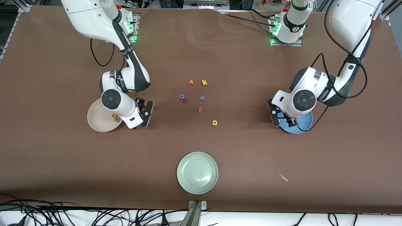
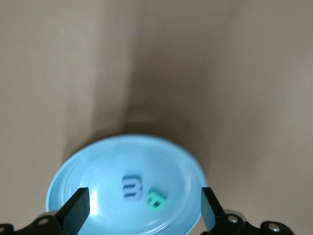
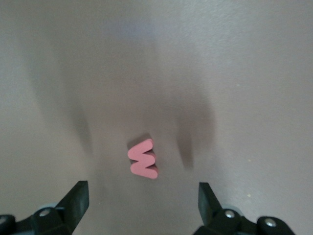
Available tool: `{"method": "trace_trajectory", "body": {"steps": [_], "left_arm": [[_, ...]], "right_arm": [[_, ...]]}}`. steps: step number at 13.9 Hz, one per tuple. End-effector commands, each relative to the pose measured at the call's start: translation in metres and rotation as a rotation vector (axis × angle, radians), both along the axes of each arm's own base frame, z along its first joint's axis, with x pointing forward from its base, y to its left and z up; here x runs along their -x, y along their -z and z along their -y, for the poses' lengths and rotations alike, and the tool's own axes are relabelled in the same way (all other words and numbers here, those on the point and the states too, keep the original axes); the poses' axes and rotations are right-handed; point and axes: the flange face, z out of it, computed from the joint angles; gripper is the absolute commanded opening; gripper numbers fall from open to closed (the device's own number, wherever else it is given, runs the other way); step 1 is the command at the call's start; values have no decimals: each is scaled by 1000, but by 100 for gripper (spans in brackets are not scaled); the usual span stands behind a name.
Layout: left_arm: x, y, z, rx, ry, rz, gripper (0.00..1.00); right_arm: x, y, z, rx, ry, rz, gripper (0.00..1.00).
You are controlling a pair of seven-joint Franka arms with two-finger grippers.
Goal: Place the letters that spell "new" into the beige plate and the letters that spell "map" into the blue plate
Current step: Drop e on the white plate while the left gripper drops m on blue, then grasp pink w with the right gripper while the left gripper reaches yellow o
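Brown table, letters scattered mid-frame. Left gripper (image 2: 142, 213) spread wide, empty, over blue plate (image 2: 88, 161) holding blue m (image 2: 131, 188), teal p (image 2: 156, 199). Right gripper (image 3: 142, 205) open over pink w (image 3: 143, 159) for pickup, beside beige plate (image 1: 97, 117). Yellow a (image 1: 214, 122) waits on table.

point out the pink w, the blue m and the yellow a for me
pink w (image 3: 143, 165), right wrist view, on its middle strokes.
blue m (image 2: 131, 188), left wrist view, on its centre hump.
yellow a (image 1: 214, 122), front view, on its body.
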Motion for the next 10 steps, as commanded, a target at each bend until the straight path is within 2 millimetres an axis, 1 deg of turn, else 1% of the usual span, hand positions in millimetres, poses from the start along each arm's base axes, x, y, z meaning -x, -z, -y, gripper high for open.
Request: {"method": "trace_trajectory", "body": {"steps": [1, 2, 3, 5, 6, 7, 8, 9, 10], "left_arm": [[6, -15, 34, -4, -176, 31, 100], [0, -19, 45, 5, -230, 48, 100], [-4, -17, 52, 14, -283, 50, 100], [-8, -28, 83, 82, -409, 34, 100], [-10, -31, 92, 94, -482, 32, 100], [-12, -34, 100, 94, -553, 38, 100], [-10, -35, 114, 88, -603, 42, 100], [-11, -36, 124, 87, -662, 43, 100], [-11, -33, 134, 82, -718, 42, 100]], "right_arm": [[5, 12, -10, -11, -36, 7, 95], [5, 13, -11, -10, -40, 9, 93], [5, 13, -13, -11, -46, 15, 90], [5, 12, -14, -10, -53, 21, 83], [5, 12, -15, -11, -66, 22, 75], [4, 11, -16, -15, -81, 25, 71], [3, 12, -16, -14, -84, 32, 69], [4, 17, -16, -14, -92, 31, 67], [2, 16, -15, -17, -103, 40, 65]]}}
